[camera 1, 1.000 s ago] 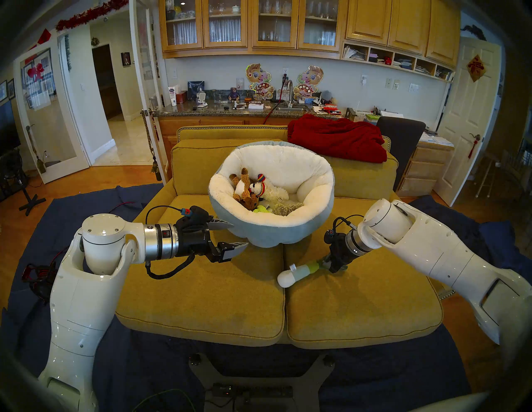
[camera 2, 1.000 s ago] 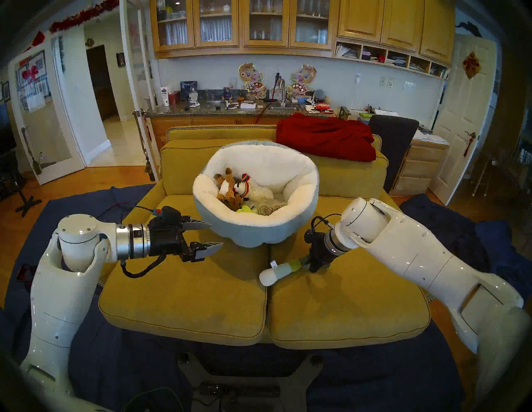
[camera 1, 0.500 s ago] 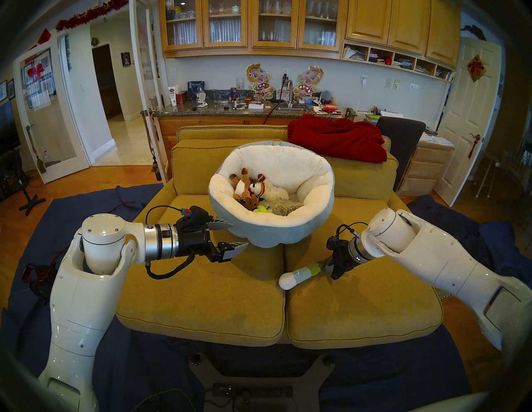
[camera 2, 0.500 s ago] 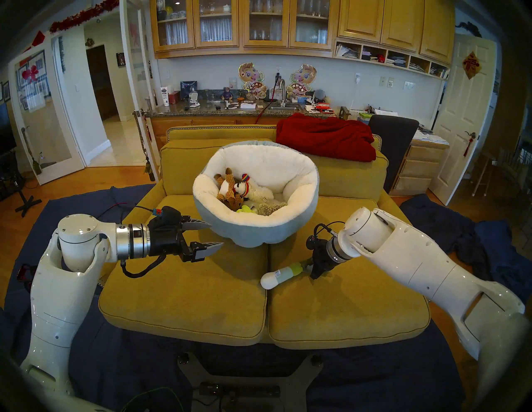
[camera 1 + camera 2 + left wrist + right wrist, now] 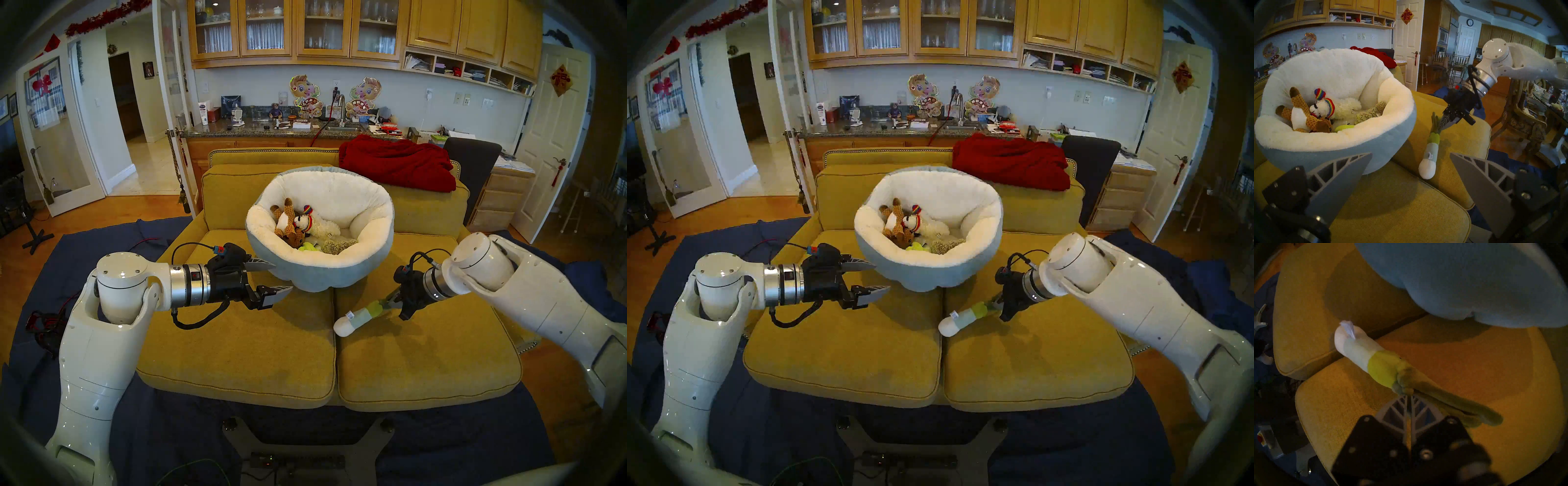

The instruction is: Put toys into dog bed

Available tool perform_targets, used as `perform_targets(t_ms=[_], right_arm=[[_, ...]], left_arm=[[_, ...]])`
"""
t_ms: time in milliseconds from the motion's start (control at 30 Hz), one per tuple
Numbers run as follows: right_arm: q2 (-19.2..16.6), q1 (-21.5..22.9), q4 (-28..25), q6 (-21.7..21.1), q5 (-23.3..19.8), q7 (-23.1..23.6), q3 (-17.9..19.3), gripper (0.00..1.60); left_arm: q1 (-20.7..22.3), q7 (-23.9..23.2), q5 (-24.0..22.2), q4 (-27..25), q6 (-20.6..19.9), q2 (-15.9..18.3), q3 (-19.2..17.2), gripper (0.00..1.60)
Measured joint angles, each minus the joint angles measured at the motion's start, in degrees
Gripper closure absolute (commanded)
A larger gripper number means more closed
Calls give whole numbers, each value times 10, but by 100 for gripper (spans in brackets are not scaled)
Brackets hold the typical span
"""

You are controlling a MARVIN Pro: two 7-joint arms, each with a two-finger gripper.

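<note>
Status: right gripper (image 5: 390,303) jaws fully closed, pinching the leek toy (image 5: 356,318) at its dark-green leaf end only. In the head view, right of centre, the toy slopes down-left; the white bulb end sits at the seam between the two sofa cushions (image 5: 424,366). Whether the bulb touches the cushion or hangs clear: cannot tell.

Left gripper (image 5: 275,275) jaws wide apart, nothing held, parked just beside the dog bed (image 5: 315,271) wall at centre-left.

Dog bed holds the reindeer (image 5: 288,224), lamb (image 5: 317,225), cactus (image 5: 308,247) and fuzzy grey-beige animal (image 5: 336,246). The leek appears to be the last item out.

Failure modes (judged):
1. Grip slip. In the right wrist view the tips bite a thin fold of leaf (image 5: 1403,389); soft fabric plus hanging body weight may pull free during the lift.
2. Rim snag. Body dangles below the gripper; insufficient lift height lets the bulb catch the fleece rim, tipping or shoving the bed.
3. Swing. Fast traverse makes the toy pendulum; release may land outside.
4. Arm clash. Left gripper sits close to the bed; low risk if the drop is made from the right side.
</note>
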State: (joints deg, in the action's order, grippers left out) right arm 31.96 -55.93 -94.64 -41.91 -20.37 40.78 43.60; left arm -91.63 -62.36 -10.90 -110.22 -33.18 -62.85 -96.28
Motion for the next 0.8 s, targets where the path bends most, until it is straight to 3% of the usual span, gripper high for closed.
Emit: perform_targets(t_ms=[433,800], right_arm=[[-48,-6,-52,-4,-31,-12,36,160],[-65,33,-99,-24,-40,-12,81,160]], left_arm=[[0,-1,1,0,0,-1,0,0],[0,-2,2,0,0,-2,-1,0]])
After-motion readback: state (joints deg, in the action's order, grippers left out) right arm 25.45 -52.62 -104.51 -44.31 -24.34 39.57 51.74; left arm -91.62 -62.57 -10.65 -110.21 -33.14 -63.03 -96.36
